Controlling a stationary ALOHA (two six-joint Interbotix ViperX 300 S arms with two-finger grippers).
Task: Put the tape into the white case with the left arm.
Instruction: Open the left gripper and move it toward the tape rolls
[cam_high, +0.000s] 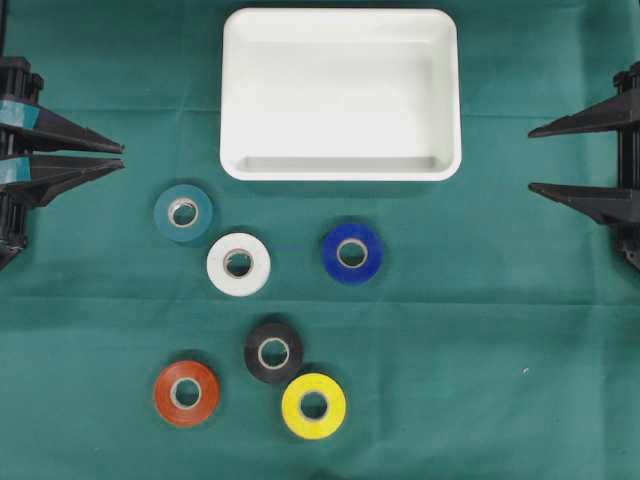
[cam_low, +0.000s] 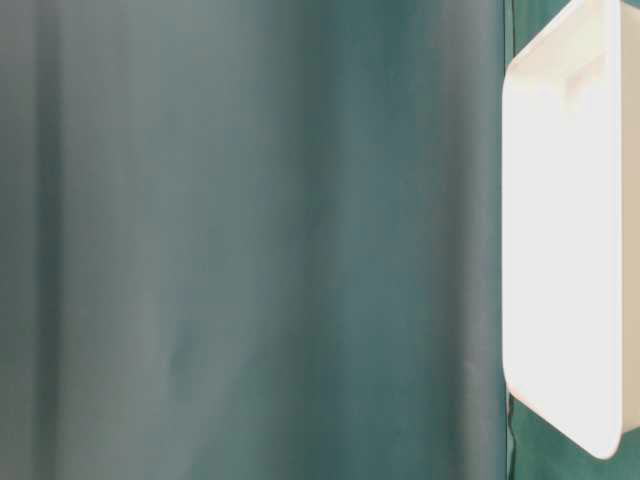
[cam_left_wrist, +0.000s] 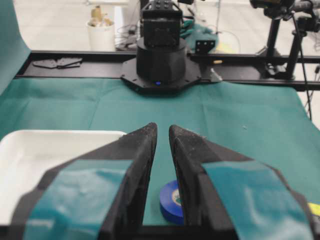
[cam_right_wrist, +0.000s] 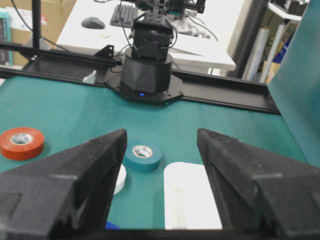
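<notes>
Several tape rolls lie flat on the green cloth: teal, white, blue, black, orange and yellow. The white case sits empty at the top middle, above the rolls. My left gripper, with teal strips, rests at the left edge, shut with only a thin gap and nothing in it. In the left wrist view its tips point over the cloth, with the blue roll below them. My right gripper waits open and empty at the right edge.
The right wrist view shows the orange roll, the teal roll and a corner of the case. The opposite arm's black base stands at the cloth's far edge. The table-level view is mostly blurred green cloth beside the case.
</notes>
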